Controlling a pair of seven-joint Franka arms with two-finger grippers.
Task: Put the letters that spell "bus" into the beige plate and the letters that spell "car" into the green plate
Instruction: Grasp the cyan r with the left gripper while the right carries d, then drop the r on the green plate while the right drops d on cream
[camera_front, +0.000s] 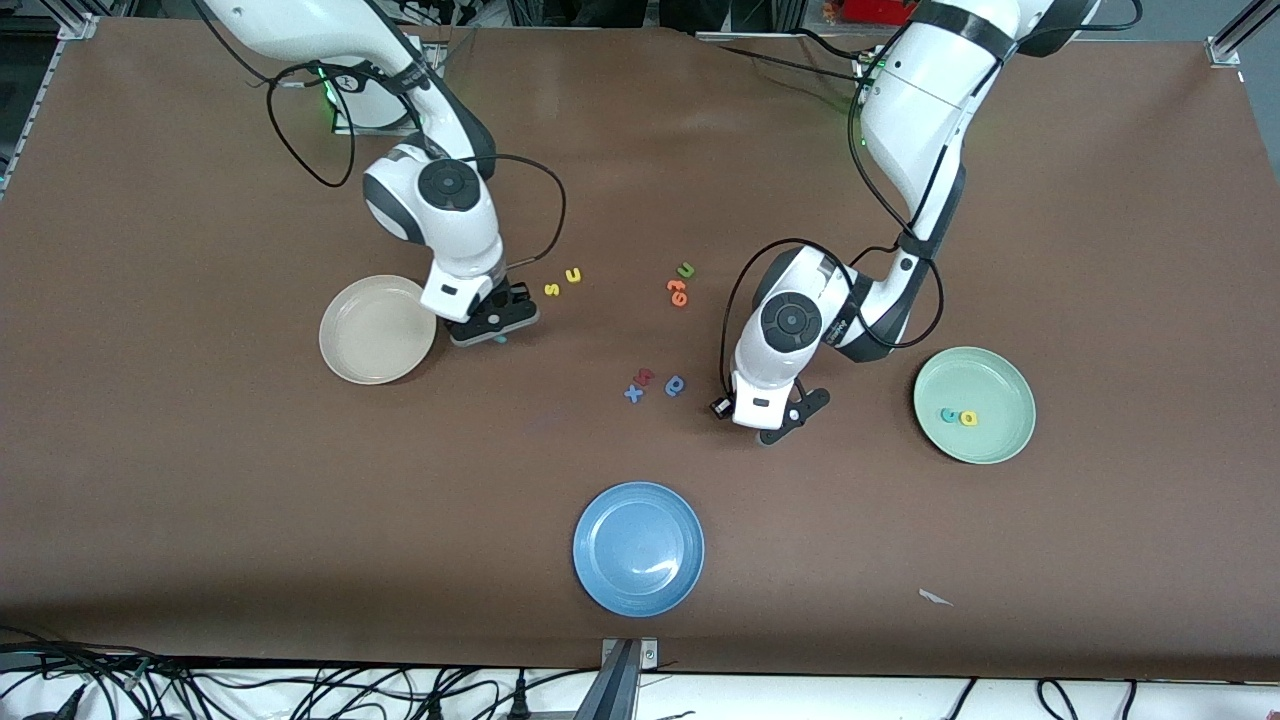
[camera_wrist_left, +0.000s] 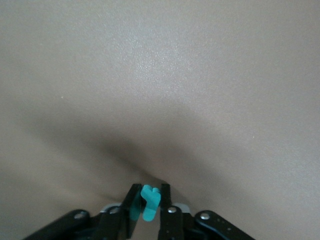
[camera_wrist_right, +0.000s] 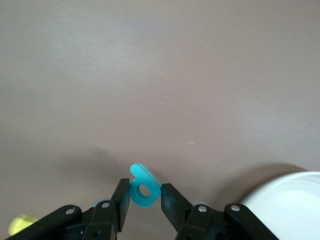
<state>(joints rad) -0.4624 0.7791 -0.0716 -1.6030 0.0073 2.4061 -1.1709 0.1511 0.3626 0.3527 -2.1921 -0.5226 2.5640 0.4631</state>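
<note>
My right gripper hangs just beside the beige plate, shut on the teal "b". That plate's rim shows in the right wrist view. On the table toward the robots from this gripper lie the yellow "s" and yellow "u". My left gripper is low over the table between the loose letters and the green plate. In the left wrist view its fingers are shut on the teal "r". The teal "c" and yellow "a" lie in the green plate.
A green "u" and orange letters lie mid-table. A red letter, a blue "x" and a darker blue letter lie nearer the camera. A blue plate sits near the front edge, with a paper scrap toward the left arm's end.
</note>
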